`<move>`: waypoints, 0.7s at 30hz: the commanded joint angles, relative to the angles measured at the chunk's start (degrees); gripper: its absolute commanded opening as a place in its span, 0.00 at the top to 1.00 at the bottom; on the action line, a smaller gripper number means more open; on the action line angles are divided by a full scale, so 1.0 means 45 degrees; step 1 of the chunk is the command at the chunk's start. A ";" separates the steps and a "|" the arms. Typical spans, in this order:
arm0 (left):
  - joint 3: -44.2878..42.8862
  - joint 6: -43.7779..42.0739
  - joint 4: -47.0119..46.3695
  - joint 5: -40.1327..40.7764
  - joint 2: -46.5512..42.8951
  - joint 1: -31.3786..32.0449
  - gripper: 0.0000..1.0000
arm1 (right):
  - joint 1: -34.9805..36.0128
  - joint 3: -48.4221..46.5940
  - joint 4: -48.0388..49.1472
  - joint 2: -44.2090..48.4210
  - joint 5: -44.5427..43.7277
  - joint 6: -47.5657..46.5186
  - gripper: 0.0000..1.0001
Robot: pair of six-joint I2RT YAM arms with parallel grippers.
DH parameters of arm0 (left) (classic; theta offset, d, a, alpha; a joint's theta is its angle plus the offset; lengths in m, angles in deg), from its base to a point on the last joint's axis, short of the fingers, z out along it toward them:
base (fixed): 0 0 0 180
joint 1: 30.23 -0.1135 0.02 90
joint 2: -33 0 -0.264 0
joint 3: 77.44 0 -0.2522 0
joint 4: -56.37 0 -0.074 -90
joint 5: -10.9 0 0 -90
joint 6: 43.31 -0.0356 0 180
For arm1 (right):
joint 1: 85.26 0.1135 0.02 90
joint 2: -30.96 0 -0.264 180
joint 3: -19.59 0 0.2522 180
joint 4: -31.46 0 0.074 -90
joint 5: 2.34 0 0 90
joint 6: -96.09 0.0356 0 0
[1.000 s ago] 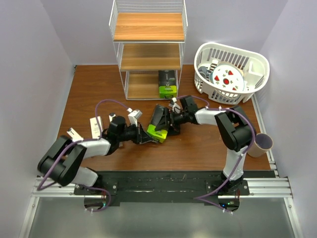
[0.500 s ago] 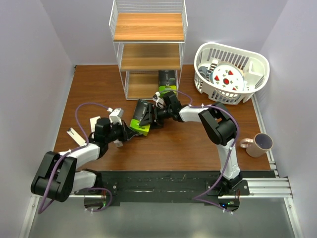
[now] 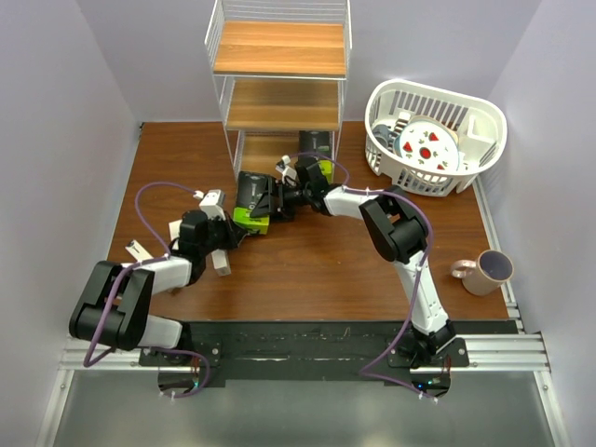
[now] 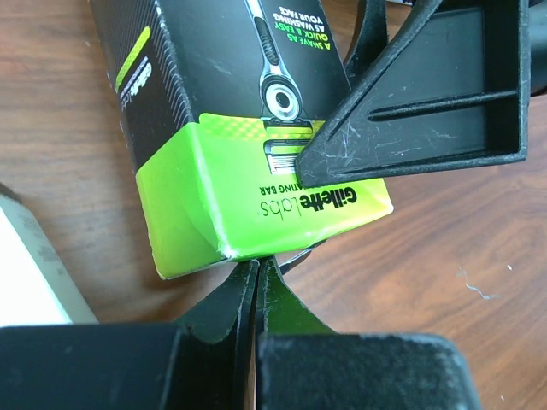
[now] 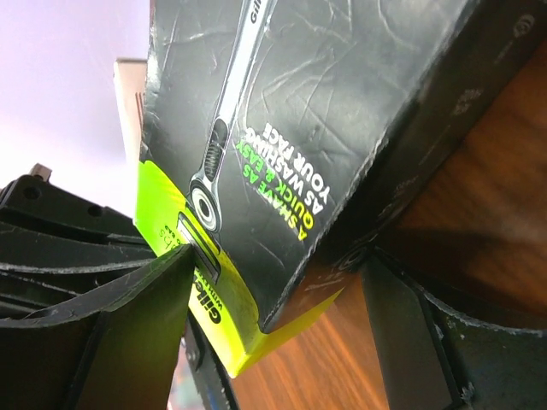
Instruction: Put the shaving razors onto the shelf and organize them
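A flat black razor pack with a lime-green end [image 3: 250, 199] lies tilted on the brown table in front of the shelf [image 3: 279, 48]. My right gripper [image 3: 272, 198] is closing on it, one finger [image 5: 128, 316] across its printed face [image 5: 325, 102]. My left gripper [image 3: 235, 229] is shut and empty, its tips [image 4: 255, 266] touching the pack's green end [image 4: 256, 205]. A second black pack [image 3: 315, 151] lies on the shelf's bottom tier. Slim white cartons [image 3: 177, 230] [image 3: 137, 250] [image 3: 222, 263] lie on the table by the left arm; one shows at the edge of the left wrist view [image 4: 26, 273].
A white slatted basket [image 3: 484, 121] with plates stands at the back right. A pink cup with a purple rim [image 3: 489, 270] stands at the right edge. Purple cables loop over both arms. The shelf's upper two wooden tiers are bare.
My right gripper has moved the black pack left and back towards the shelf's bottom tier. My left gripper has drawn back to the left and now touches the pack's green end.
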 commanded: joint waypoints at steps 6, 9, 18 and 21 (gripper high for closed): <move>-0.1116 -0.0886 -0.2382 -0.0729 0.0282 0.0134 1.00 | 0.0395 -0.0421 0.0805 0.0835 -0.0142 -0.0545 0.25; -0.1466 -0.1022 -0.2422 -0.1002 -0.0011 0.0115 1.00 | 0.0571 -0.0167 0.0883 0.1265 -0.0220 -0.0642 0.26; -0.3555 -0.2116 -0.2170 -0.2272 0.0222 0.0543 1.00 | 0.0727 -0.0439 0.0630 0.1950 -0.0513 -0.1169 0.29; -0.4103 -0.2078 -0.1993 -0.2312 0.0222 0.0915 1.00 | 0.0747 -0.0420 0.0474 0.2146 -0.0649 -0.1209 0.30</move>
